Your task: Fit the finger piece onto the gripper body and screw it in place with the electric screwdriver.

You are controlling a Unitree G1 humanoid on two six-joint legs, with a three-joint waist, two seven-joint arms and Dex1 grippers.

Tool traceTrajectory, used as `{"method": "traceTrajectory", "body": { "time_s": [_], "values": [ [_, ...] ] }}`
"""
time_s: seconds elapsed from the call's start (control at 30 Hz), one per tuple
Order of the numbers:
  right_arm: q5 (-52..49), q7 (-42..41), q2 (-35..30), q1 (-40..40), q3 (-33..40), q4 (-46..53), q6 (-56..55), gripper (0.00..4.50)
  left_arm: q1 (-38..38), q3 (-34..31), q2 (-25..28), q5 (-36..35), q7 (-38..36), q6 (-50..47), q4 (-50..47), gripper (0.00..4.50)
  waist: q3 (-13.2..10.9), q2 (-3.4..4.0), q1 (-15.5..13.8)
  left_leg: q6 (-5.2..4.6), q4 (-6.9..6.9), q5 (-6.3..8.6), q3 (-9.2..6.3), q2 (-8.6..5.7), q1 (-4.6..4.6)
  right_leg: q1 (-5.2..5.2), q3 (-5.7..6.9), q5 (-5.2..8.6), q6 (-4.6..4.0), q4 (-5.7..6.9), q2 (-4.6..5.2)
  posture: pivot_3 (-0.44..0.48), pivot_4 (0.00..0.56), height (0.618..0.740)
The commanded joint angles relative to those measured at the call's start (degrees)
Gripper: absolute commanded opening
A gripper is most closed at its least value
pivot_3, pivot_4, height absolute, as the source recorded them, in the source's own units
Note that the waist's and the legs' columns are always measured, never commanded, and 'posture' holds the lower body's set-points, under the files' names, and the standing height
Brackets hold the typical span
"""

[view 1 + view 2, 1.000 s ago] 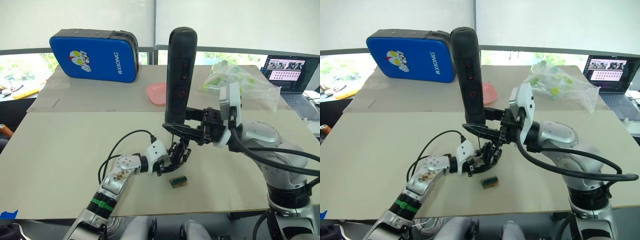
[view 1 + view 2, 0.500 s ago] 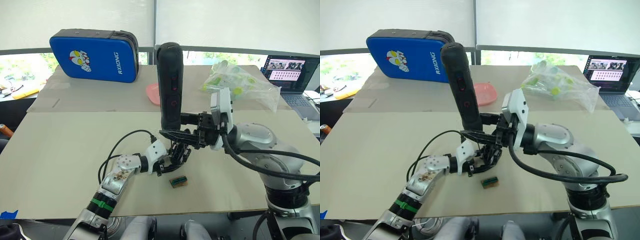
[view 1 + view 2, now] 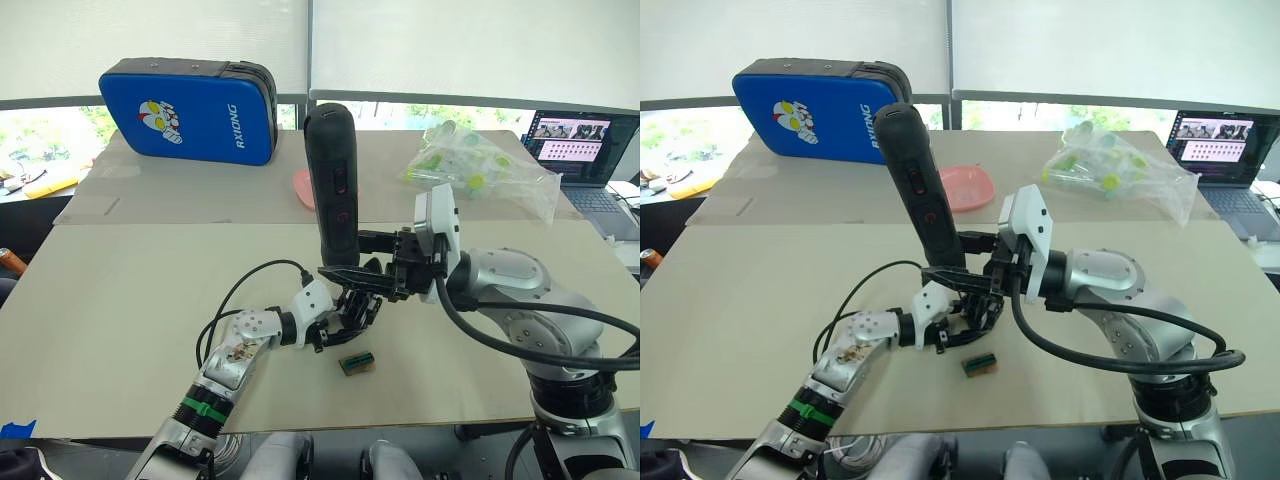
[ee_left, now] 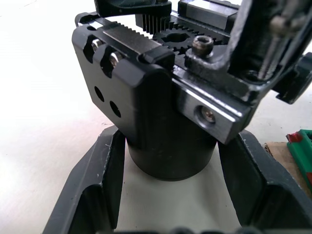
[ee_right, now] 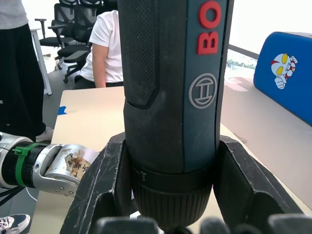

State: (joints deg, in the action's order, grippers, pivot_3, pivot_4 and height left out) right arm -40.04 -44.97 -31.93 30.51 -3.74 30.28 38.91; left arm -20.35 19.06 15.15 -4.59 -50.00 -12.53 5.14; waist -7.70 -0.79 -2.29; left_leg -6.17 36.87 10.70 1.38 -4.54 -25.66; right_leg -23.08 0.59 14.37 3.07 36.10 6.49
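Observation:
The electric screwdriver (image 3: 333, 185), a thick black cylinder with red marks, stands nearly upright with my right gripper (image 3: 350, 258) shut around its lower end. Its tip hangs just above the gripper body (image 3: 362, 303), a small black toothed mechanism on the table. My left gripper (image 3: 345, 320) is shut on that body's round base (image 4: 165, 156). A screw head (image 4: 201, 45) shows on top of the body, and the thin metal bit (image 4: 278, 44) comes down beside it. I cannot make out the finger piece as a separate part.
A small green-and-brown block (image 3: 357, 362) lies just in front of the gripper body. At the back stand a blue case (image 3: 190, 110), a pink dish (image 3: 303, 187), a plastic bag (image 3: 485, 165) and a laptop (image 3: 582, 145). People (image 5: 105, 44) stand and sit beyond the table.
My right gripper has carried the screwdriver left and down, bringing its tip closer over the gripper body. The left arm and the body have stayed put.

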Motion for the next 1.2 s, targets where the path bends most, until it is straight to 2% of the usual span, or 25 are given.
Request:
{"method": "traceTrajectory", "body": {
  "time_s": [0.03,1.2],
  "values": [
    [0.36,-0.43,0.31,0.15,1.42,1.65,-3.18,1.90,1.88,2.93,0.41,0.63,-1.41,-2.22,1.38,2.29,0.00,0.00,0.00,0.00,0.00,0.00,0.00,0.00,0.00,0.00,0.00,0.00,0.00,0.00,0.00,0.000,0.150,0.740],
    [1.35,-2.63,0.49,-1.54,1.22,2.29,-4.83,1.90,1.97,2.97,0.32,0.55,-1.37,-2.38,1.23,2.29,0.00,0.00,-0.01,0.00,0.00,0.00,0.00,0.00,0.03,0.02,0.00,0.00,0.00,0.01,0.00,0.000,0.150,0.740]
  ]
}}
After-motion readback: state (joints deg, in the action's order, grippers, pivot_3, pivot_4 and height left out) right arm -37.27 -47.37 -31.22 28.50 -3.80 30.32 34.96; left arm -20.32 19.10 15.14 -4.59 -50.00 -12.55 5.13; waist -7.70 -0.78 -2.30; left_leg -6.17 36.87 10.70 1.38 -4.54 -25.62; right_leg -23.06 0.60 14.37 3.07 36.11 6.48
